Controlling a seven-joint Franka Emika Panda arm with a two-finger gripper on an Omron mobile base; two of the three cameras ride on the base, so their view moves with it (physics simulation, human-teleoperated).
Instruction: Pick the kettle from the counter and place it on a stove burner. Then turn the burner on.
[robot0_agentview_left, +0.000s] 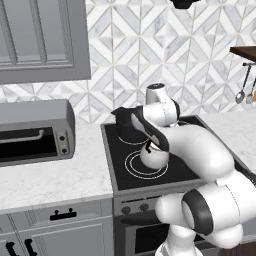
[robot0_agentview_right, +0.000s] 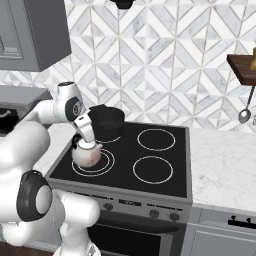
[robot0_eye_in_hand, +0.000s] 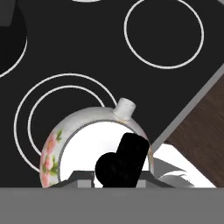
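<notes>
The small round shiny white kettle (robot0_agentview_right: 86, 153) with pink flowers, a short spout and a black handle sits directly below the fingers (robot0_agentview_right: 84, 143), over the double-ring burner marking (robot0_agentview_right: 100, 166) at the near left of the black glass cooktop (robot0_agentview_right: 165, 155). Whether the fingers grip the handle cannot be told. A matte black pot (robot0_agentview_right: 107, 122) stands just beyond them. The white marble surface (robot0_agentview_left: 50, 175) carries a grey toaster oven (robot0_agentview_left: 35, 131) well to their left.
</notes>
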